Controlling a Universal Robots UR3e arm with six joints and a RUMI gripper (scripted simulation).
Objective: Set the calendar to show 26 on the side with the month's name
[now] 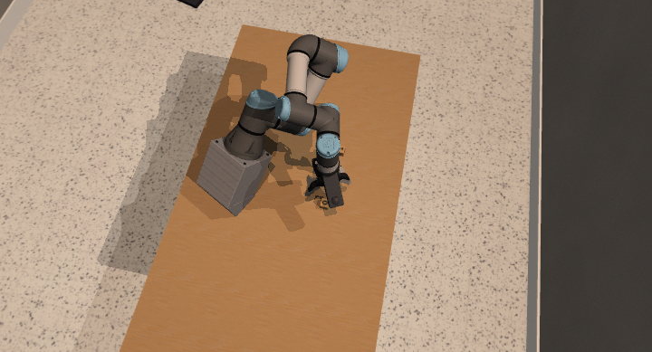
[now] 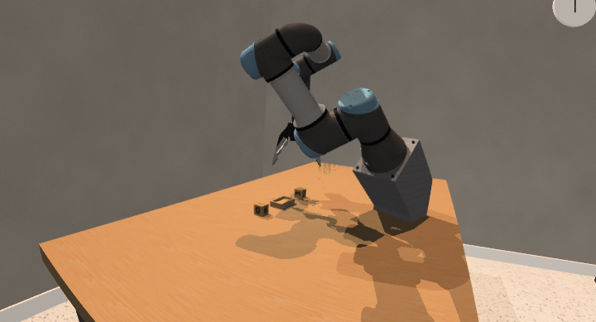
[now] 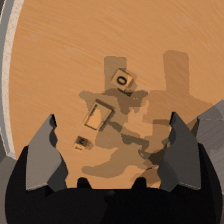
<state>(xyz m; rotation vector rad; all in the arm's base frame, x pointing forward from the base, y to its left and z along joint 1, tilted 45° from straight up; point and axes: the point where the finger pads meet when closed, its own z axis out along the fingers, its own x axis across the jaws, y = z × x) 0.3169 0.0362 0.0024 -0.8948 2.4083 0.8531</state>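
My gripper is open and empty, high above the cubes and tray. One wooden cube sits on the table beside the tray, outside it. A 0 shows on its top in the wrist view; the exterior view shows a 0 and a 6 on its sides. The small wooden tray is empty; the month's name is not readable. The other cube sits at the tray's opposite end, with a mark like a 3 on its side, lying over. Its top is unclear.
The robot's grey base block stands on the wooden table, to one side of the cubes and tray. The arm hides the tray in the top view, and its shadows fall around the tray.
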